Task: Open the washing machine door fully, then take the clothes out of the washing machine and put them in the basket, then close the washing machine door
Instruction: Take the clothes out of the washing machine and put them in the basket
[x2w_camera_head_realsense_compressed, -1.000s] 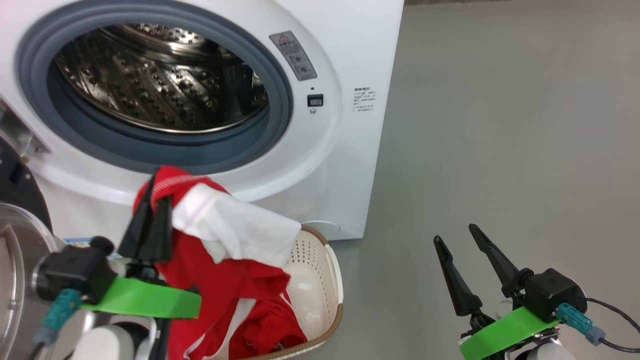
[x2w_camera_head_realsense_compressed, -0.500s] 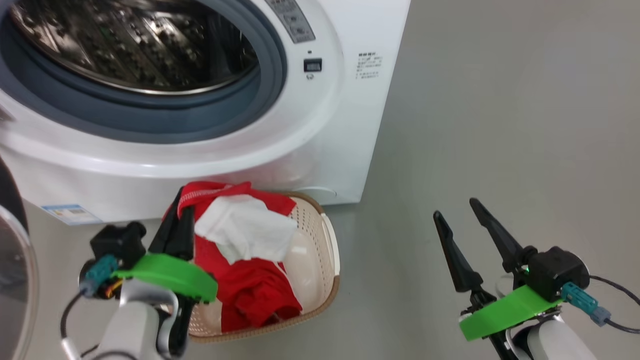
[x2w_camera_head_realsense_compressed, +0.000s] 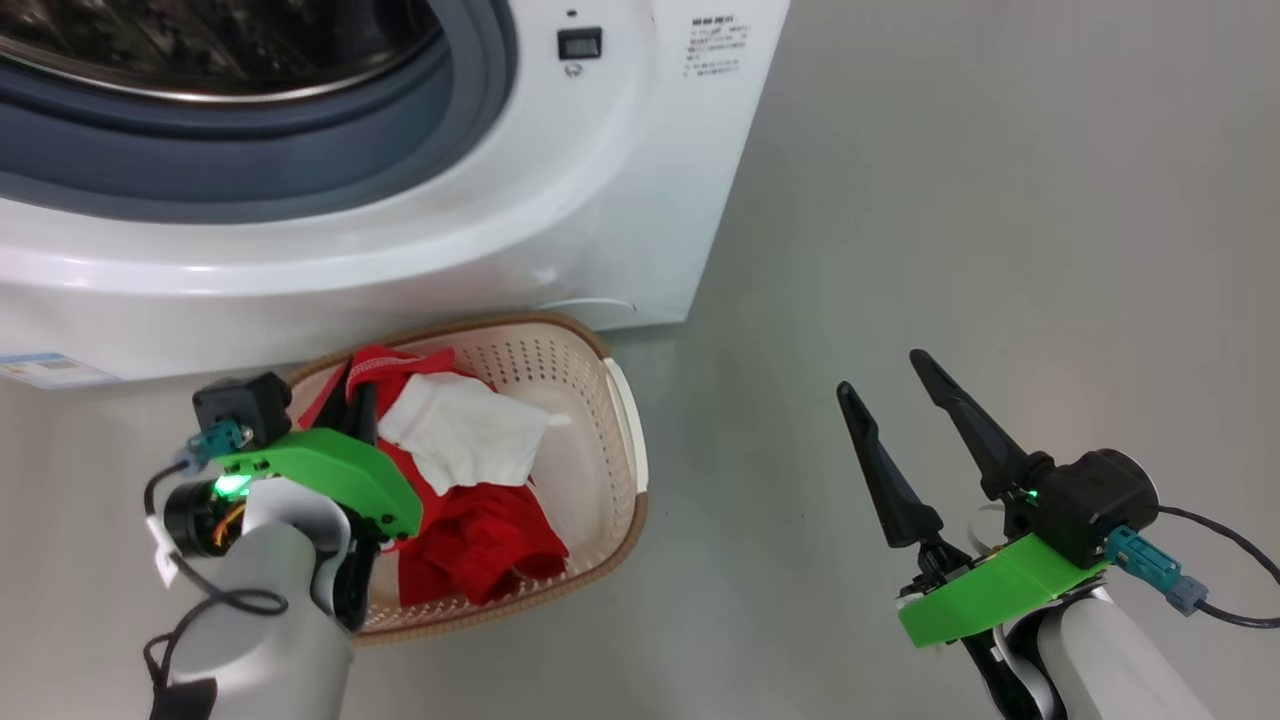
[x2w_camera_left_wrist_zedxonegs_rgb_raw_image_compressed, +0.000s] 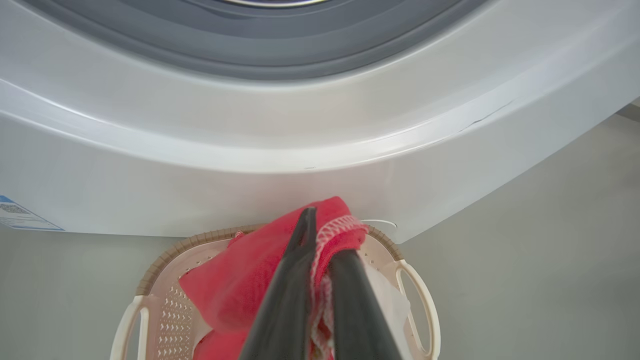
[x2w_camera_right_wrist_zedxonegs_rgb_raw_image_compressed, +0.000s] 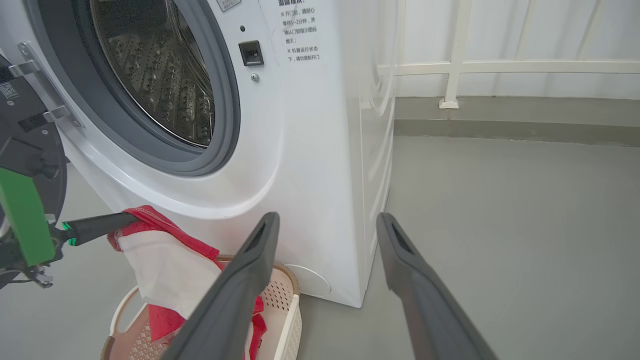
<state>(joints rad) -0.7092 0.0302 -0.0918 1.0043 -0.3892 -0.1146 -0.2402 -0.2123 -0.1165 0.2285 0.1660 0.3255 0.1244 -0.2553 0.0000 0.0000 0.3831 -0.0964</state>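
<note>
The red and white clothes (x2w_camera_head_realsense_compressed: 480, 530) hang into the cream basket (x2w_camera_head_realsense_compressed: 612, 400), which stands on the floor against the white washing machine (x2w_camera_head_realsense_compressed: 450, 230). My left gripper (x2w_camera_head_realsense_compressed: 355, 385) is shut on the red trimmed edge of the clothes (x2w_camera_left_wrist_zedxonegs_rgb_raw_image_compressed: 235, 285) just above the basket (x2w_camera_left_wrist_zedxonegs_rgb_raw_image_compressed: 170, 250). In the right wrist view the left gripper's finger pinches the cloth (x2w_camera_right_wrist_zedxonegs_rgb_raw_image_compressed: 165, 270) over the basket (x2w_camera_right_wrist_zedxonegs_rgb_raw_image_compressed: 290, 320). My right gripper (x2w_camera_head_realsense_compressed: 880, 372) stands open over bare floor to the basket's right. The washing machine door (x2w_camera_right_wrist_zedxonegs_rgb_raw_image_compressed: 30, 150) is swung open at the left, and the steel drum (x2w_camera_right_wrist_zedxonegs_rgb_raw_image_compressed: 160, 80) is exposed.
Grey floor (x2w_camera_head_realsense_compressed: 1000, 250) stretches to the right of the machine. A white railing (x2w_camera_right_wrist_zedxonegs_rgb_raw_image_compressed: 455, 65) runs along the back wall. A small blue label (x2w_camera_head_realsense_compressed: 45, 370) sits low on the machine front, left of the basket.
The head camera has tilted down. My left gripper has lowered the clothes from in front of the drum opening into the basket. The right gripper stays open in place.
</note>
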